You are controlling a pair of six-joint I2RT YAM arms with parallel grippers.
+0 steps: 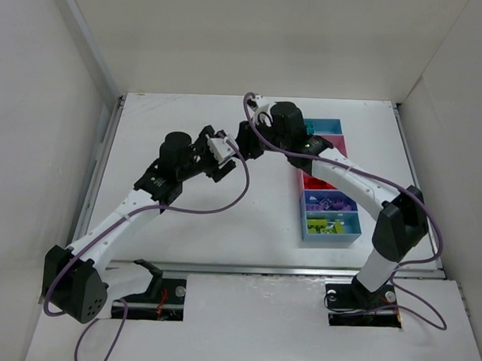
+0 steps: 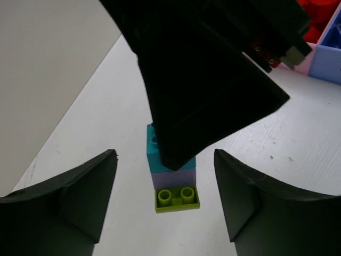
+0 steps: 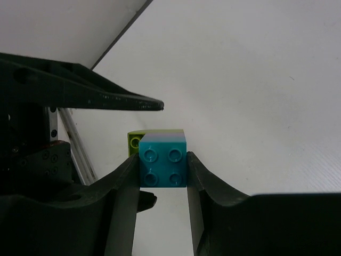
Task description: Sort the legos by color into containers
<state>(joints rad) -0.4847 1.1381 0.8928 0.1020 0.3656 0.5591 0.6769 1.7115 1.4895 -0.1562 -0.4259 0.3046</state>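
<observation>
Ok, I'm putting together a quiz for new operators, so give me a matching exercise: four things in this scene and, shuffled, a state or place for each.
Things
1. right hand
2. left hand
3. yellow-green brick
4. strip of bins

States or places
A. open, one finger on each side of the brick stack, apart from it
B. on the table, toward its right edge
C. closed on the teal brick
D. the stack's end away from the teal brick, next to the purple brick

Pairs: 1-C, 2-A, 3-D, 4-B
</observation>
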